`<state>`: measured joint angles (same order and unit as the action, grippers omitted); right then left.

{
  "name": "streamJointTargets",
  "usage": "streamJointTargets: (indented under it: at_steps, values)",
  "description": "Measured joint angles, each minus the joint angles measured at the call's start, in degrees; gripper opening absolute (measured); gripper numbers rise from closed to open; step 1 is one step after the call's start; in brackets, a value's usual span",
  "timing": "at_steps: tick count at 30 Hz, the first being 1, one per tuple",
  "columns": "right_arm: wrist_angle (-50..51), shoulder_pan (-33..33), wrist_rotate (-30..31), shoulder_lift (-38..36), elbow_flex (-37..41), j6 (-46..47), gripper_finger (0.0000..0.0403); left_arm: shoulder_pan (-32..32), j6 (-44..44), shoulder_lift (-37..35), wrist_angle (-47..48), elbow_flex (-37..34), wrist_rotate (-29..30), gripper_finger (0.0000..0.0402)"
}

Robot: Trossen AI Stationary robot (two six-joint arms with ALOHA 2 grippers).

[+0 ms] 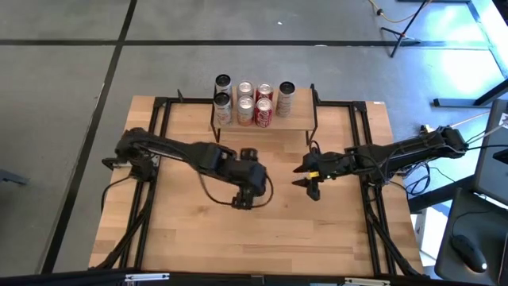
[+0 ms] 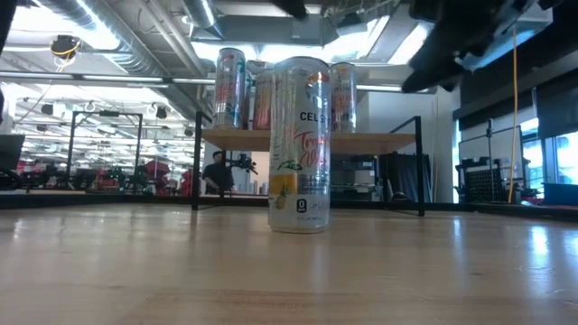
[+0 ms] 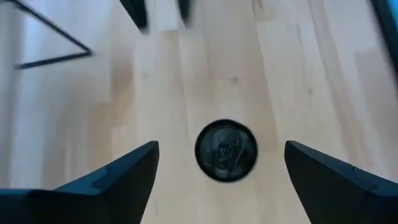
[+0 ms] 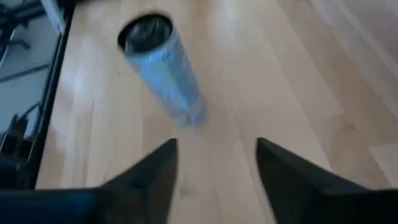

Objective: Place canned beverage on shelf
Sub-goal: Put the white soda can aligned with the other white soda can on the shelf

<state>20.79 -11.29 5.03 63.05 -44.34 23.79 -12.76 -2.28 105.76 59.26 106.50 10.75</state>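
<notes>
1. A tall silver beverage can with pale printed lettering [image 2: 300,144] is standing upright on the light wooden desk [image 1: 333,230], alone, in front of the shelf and well apart from it.
2. The low shelf with a light wooden plank top and thin black metal legs [image 1: 298,121] is sitting at the far edge of the desk, carrying a cluster of cans [image 1: 244,102], silver ones and red ones, toward its left end.
3. The left gripper [image 3: 221,171] is hanging directly above the standing can, whose dark round lid [image 3: 226,151] is showing between its dark fingers [image 3: 127,174]; the jaws are spread wide apart and touching nothing.
4. The right gripper [image 1: 306,175] is hovering over the desk to the right of the can, jaws apart and empty, with the can lying ahead of its fingers [image 4: 149,177].
</notes>
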Motion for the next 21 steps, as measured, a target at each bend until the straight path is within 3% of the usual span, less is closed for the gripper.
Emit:
streamJointTargets:
  at_steps: [4, 9, 15, 21]
  values:
    - [-6.6, 0.1, 2.1, 3.2, 0.0, 3.2, 0.0288, -1.9, -8.0, -5.4, 2.3, -1.2, 1.9, 0.0336]
    - [-17.4, -0.4, 4.0, 6.7, 0.0, 7.3, 0.0354, -5.6, -16.4, -13.1, 2.1, -11.1, 5.4, 0.0337]
    - [-23.5, -6.8, 8.5, 12.6, 0.0, 1.4, 0.0368, -10.4, -27.3, -23.3, -3.2, -26.9, 9.3, 0.0337]
    - [-34.4, -10.7, 16.8, 25.0, 0.0, -1.2, 0.0356, -13.6, -34.5, -30.0, -10.8, -37.4, 9.3, 0.0338]
